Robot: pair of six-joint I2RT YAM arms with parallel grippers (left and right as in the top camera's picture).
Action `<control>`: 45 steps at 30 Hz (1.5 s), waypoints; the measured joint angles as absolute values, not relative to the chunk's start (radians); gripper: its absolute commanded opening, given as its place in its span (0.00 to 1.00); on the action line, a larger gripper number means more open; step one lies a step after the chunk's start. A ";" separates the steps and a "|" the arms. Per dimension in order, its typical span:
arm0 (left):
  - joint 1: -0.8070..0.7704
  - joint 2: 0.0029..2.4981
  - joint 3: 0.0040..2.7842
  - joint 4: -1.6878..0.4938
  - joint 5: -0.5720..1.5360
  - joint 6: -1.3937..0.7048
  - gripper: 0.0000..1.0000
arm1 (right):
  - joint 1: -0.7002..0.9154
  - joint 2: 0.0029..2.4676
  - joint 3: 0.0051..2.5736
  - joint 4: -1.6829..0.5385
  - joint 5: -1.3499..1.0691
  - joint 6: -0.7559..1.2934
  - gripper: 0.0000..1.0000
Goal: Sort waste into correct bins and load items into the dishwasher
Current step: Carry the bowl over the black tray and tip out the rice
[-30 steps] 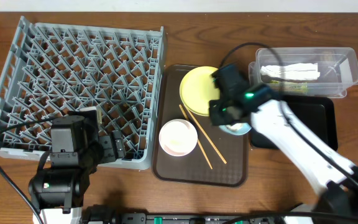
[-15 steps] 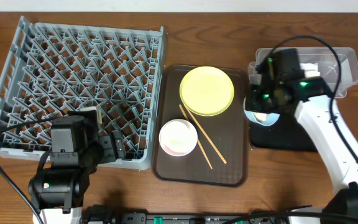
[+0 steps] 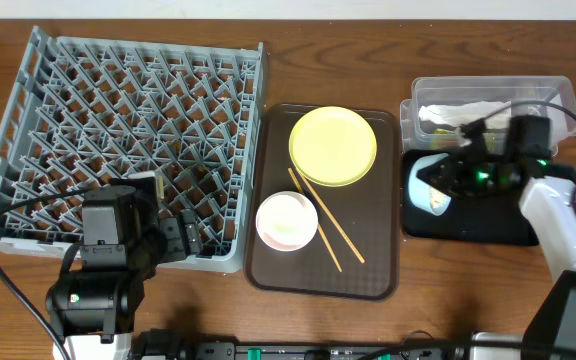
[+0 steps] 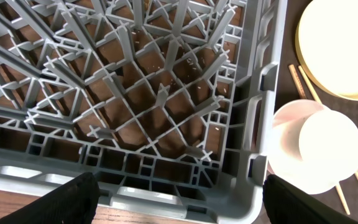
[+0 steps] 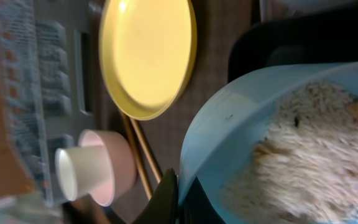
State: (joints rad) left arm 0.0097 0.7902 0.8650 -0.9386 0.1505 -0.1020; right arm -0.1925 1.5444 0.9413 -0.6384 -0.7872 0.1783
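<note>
Now the right gripper (image 5: 176, 190) pinches the light blue bowl (image 5: 229, 140); left gripper (image 4: 180, 202) gapes empty.

Dish rack (image 3: 118, 110) sits left of tray (image 3: 368, 272) (plate (image 3: 333, 146), chopsticks (image 3: 324, 226) on it).

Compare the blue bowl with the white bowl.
The light blue bowl hangs tipped over the black tray in the right gripper; the white bowl sits upright on the brown tray. The light blue bowl holds rice scraps; the white bowl, a white cup. Both are round.
</note>
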 measured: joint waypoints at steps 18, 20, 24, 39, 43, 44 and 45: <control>0.010 0.790 0.865 -0.939 0.151 -0.102 0.87 | -0.455 1.650 0.861 -0.507 -1.325 0.181 0.01; 0.010 0.790 0.865 -0.939 0.151 -0.102 0.87 | -0.472 1.678 0.861 -0.505 -1.369 0.182 0.01; 0.010 0.790 0.865 -0.939 0.150 -0.102 0.87 | -0.506 1.723 0.860 -0.472 -1.441 0.187 0.01; 0.010 0.790 0.865 -0.939 0.150 -0.102 0.87 | -0.747 1.744 0.856 -0.227 -1.517 0.495 0.01; 0.010 0.790 0.865 -0.939 0.150 -0.102 0.87 | -0.791 1.744 0.856 -0.189 -1.520 0.568 0.01; 0.010 0.790 0.865 -0.939 0.150 -0.102 0.87 | -0.797 1.744 0.856 -0.189 -1.519 0.580 0.01; 0.010 0.790 0.865 -0.939 0.150 -0.102 0.87 | -0.805 1.744 0.856 -0.189 -1.520 0.589 0.01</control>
State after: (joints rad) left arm 0.0097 0.7902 0.8650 -0.9390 0.1505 -0.1020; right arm -0.8047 1.7439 0.8558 -0.1890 -1.5200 0.5888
